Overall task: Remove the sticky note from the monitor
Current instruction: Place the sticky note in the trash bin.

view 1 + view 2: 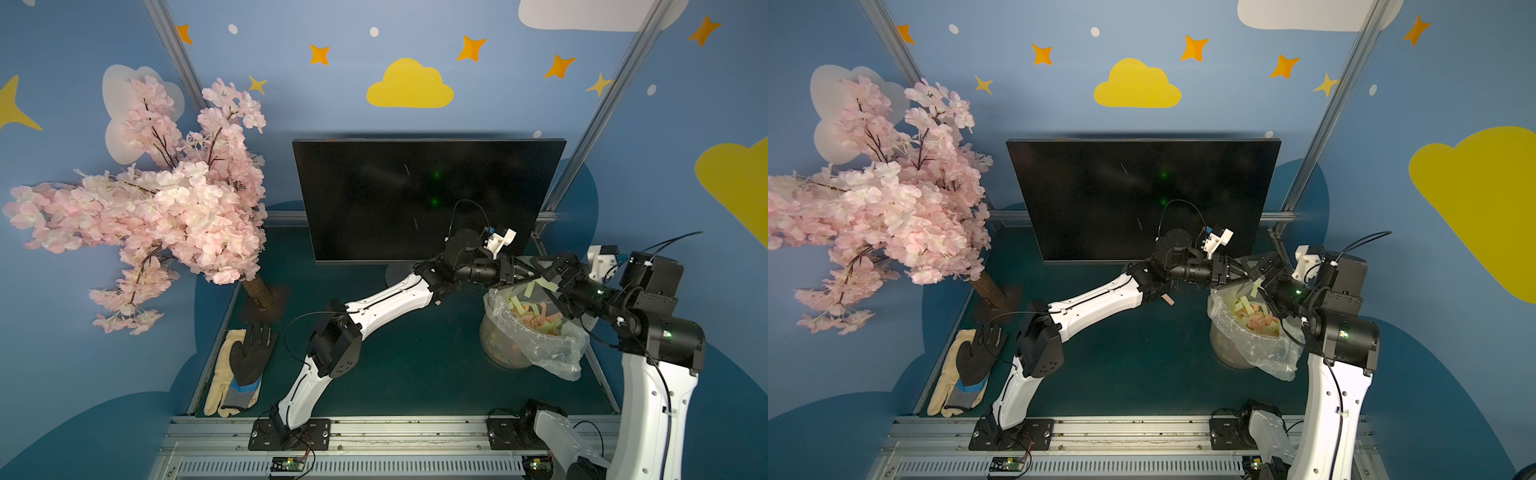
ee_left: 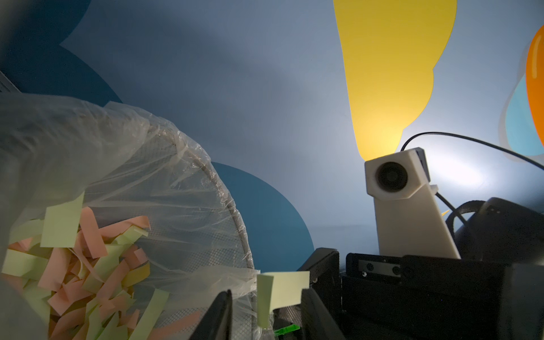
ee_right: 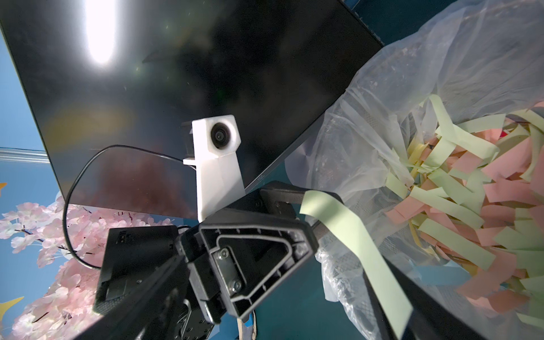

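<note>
The monitor [image 1: 395, 199] stands at the back with a bare black screen. To its right, both grippers meet above a waste basket. A pale green sticky note [image 1: 532, 287] hangs between them. In the right wrist view the sticky note [image 3: 353, 250] lies along one finger of my wide open right gripper [image 1: 542, 276]. My left gripper [image 2: 266, 315] is open, with one finger on each side of the sticky note [image 2: 282, 290]. The note's edge is hidden behind one left finger. One of the left gripper's fingers [image 3: 253, 253] sits inside the right gripper's opening.
Under the grippers stands a mesh basket with a clear plastic liner [image 1: 573, 345], full of pink and green paper strips [image 1: 536, 318]. A pink blossom tree [image 1: 166, 199] fills the left side. Work gloves [image 1: 241, 374] lie at the front left. Slanted metal posts [image 1: 598, 124] stand behind.
</note>
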